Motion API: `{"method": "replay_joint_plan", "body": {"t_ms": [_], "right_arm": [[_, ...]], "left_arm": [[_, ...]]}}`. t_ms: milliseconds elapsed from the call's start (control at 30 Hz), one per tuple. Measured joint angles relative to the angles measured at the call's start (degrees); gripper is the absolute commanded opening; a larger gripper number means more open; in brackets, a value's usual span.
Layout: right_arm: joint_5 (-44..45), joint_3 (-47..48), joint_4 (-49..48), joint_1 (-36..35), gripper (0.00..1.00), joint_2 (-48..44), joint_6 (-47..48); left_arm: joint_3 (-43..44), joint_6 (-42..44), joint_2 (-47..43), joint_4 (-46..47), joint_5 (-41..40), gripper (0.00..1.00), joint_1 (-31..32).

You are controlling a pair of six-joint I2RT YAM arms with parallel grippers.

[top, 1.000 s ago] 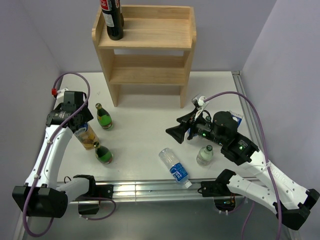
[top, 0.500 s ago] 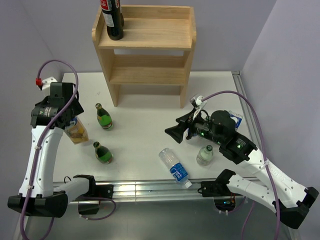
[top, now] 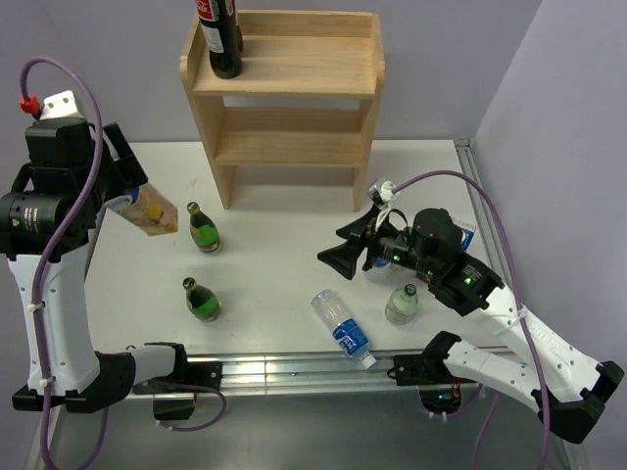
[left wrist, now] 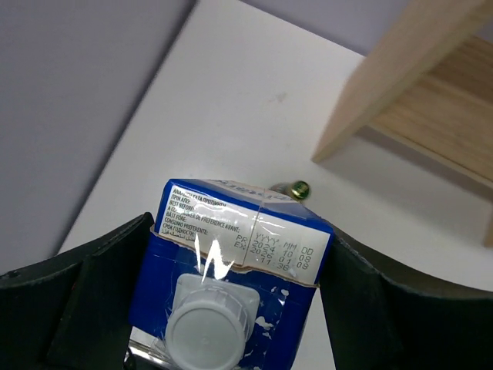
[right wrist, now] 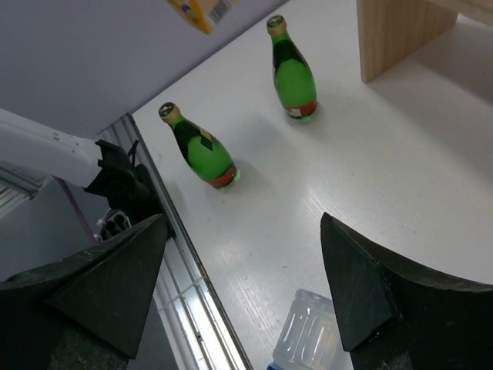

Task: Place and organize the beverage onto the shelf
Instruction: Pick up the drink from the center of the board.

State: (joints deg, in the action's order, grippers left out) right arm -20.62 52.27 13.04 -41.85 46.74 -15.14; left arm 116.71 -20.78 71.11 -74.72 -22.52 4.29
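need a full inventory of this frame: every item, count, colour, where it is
shelf: 1, light wood, two tiers, far side of the table
cola bottles: 2, dark with red label, upright on the shelf's top tier, left end
green bottles: 2, green, upright on the table's left half; the second is nearer the front edge
water bottle: 1, clear with blue label, lying on its side near the front edge
small clear bottle: 1, clear, upright beside the right arm
juice carton: 1, blue top, yellow side, held tilted above the table, left
blue-and-white item: 1, behind the right arm, mostly hidden
table: 1, white
left gripper: closed on the juice carton
right gripper: open, empty, over the table
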Motion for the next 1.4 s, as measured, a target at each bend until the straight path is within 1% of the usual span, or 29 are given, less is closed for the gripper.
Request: {"method": "replay_joint_plan", "body": {"t_ms": [167,500,633,767,833,933,1067,1167,1333,1400], "right_arm": [[-1.84,4.52,0.92,0.0,0.88,0.02,1.25],[-7.13,8.26,4.85,0.0,0.88,-0.17,3.78],[-10.27,9.92,6.38,0.0,0.88,0.48,4.59],[-12.92,11.41,6.82,0.0,0.88,2.23,4.7],[-13.86,11.58,6.97,0.0,0.88,3.13,4.68],[-15.41,11.74,7.85,0.0,0.9,4.57,4.59],[-16.11,13.18,8.74,0.0,0.92,6.4,4.55],[-15.56,14.67,9.07,0.0,0.92,7.54,4.66],[-13.07,15.61,9.14,0.0,0.92,8.48,4.72],[-13.11,14.64,7.1,0.0,0.91,8.5,4.5]], "left_arm": [[-0.17,2.73,-0.22,1.05,12.96,0.0,0.7],[-0.26,5.29,1.81,2.19,38.29,0.0,6.95],[-5.4,5.27,2.1,9.33,49.86,0.0,9.35],[-15.67,4.61,-0.02,20.92,58.42,0.0,12.04],[-20.74,4.44,-1.51,26.23,61.27,0.0,13.51],[-25.16,4.33,-3.17,31.45,64.63,0.0,15.45],[-28.46,3.93,-5.38,37.53,69.37,0.0,18.29],[-30.16,3.93,-6.95,40.33,72.5,0.0,20.46],[-32.68,3.43,-8.33,42.95,74.05,0.0,23.12],[-34.82,2.82,-9.05,45.18,73.46,0.0,23.74]]}}
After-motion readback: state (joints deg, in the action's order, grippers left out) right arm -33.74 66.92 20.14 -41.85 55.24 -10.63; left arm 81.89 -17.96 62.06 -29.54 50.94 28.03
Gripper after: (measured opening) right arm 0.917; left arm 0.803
